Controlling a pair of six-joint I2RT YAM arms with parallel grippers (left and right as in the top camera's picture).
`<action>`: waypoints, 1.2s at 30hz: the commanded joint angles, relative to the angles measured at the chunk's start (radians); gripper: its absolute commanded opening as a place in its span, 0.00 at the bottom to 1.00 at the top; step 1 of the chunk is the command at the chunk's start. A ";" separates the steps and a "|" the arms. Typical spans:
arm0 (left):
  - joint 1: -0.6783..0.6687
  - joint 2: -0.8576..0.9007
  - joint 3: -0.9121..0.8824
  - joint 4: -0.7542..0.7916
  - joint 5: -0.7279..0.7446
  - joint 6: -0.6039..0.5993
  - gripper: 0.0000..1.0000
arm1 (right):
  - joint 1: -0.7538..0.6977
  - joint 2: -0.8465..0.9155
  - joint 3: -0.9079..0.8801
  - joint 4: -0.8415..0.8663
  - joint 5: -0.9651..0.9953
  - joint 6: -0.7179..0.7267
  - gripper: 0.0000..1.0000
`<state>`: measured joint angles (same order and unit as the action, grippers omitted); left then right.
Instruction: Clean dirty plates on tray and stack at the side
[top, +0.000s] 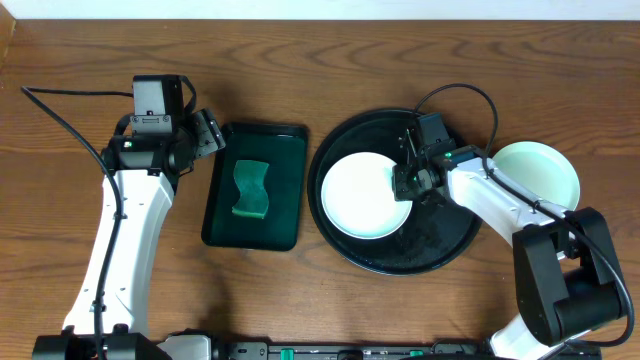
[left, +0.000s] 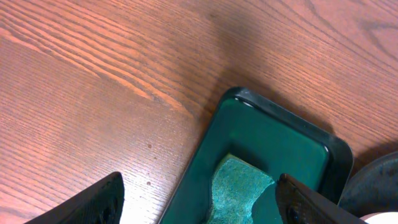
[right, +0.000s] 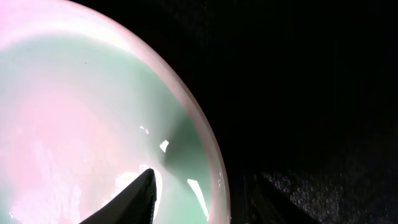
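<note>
Our right pincer (top: 407, 181) stands spread astride the rim of the pale mint plate (top: 362, 196) lying on the round black tray (top: 440, 255). Our left pincer (left: 199, 186), spread and empty, hovers well left of that tray. We see the bench (top: 300, 60) bearing the tray, a rectangular tray (top: 290, 150) just left of it, a second mint plate (top: 540, 170) just right of it, and a green sponge (top: 252, 190) in the rectangular tray.

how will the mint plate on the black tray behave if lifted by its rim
The pale mint-green round glossy plate looks rigid, unlikely to flex. Its shiny highlights suggest a slick rim that may slip from the right pincer. Lying flat on the glossy round black tray, it probably slides rather than tips.
</note>
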<state>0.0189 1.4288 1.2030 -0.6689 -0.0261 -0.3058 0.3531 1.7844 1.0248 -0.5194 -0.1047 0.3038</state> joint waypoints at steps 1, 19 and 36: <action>0.004 0.002 0.012 0.000 -0.012 0.010 0.78 | 0.010 -0.017 -0.007 0.000 0.004 0.002 0.44; 0.004 0.002 0.012 0.000 -0.012 0.010 0.78 | 0.010 -0.017 -0.027 0.011 0.051 0.002 0.44; 0.004 0.002 0.012 0.000 -0.012 0.010 0.79 | 0.010 -0.017 -0.027 0.019 0.051 0.002 0.20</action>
<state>0.0189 1.4288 1.2030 -0.6689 -0.0265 -0.3058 0.3531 1.7844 1.0046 -0.5034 -0.0666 0.3065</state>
